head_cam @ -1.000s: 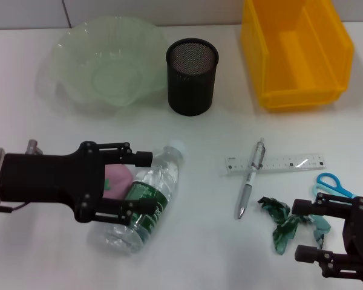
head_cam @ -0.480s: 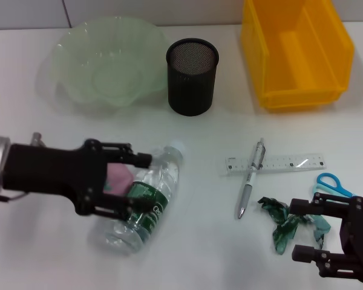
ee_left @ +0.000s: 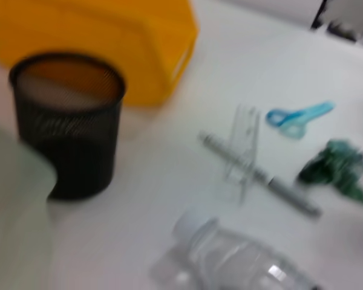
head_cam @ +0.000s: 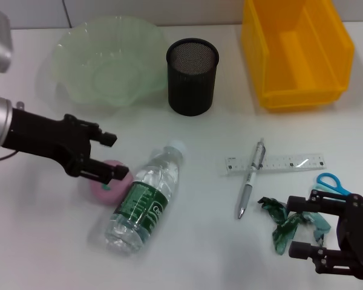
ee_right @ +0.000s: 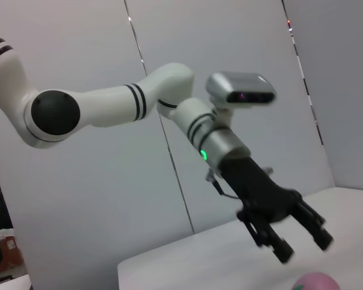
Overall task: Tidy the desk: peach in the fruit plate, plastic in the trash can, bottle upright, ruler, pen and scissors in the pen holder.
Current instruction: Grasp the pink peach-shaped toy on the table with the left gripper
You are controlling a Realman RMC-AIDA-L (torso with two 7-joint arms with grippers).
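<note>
The pink peach (head_cam: 104, 185) lies on the table against the lying clear bottle (head_cam: 145, 196) with its green label. My left gripper (head_cam: 116, 156) is open just above the peach, its lower finger over the peach's top edge, holding nothing. The right wrist view shows that left gripper (ee_right: 299, 241) open above the peach (ee_right: 314, 283). My right gripper (head_cam: 294, 227) stands open high above the crumpled green plastic (head_cam: 284, 220). The ruler (head_cam: 275, 163), the pen (head_cam: 250, 178) and the blue scissors (head_cam: 329, 181) lie near it. At the back stand the black mesh pen holder (head_cam: 192, 75), the green fruit plate (head_cam: 103, 63) and the yellow bin (head_cam: 296, 51).
The left wrist view shows the pen holder (ee_left: 66, 121), yellow bin (ee_left: 109, 36), scissors (ee_left: 299, 116), ruler (ee_left: 245, 145), pen (ee_left: 260, 175), plastic (ee_left: 339, 172) and bottle (ee_left: 230, 260). The pen lies across the ruler.
My left gripper has drawn back to the left, off the bottle, and the peach now shows uncovered. The right gripper has hardly moved.
</note>
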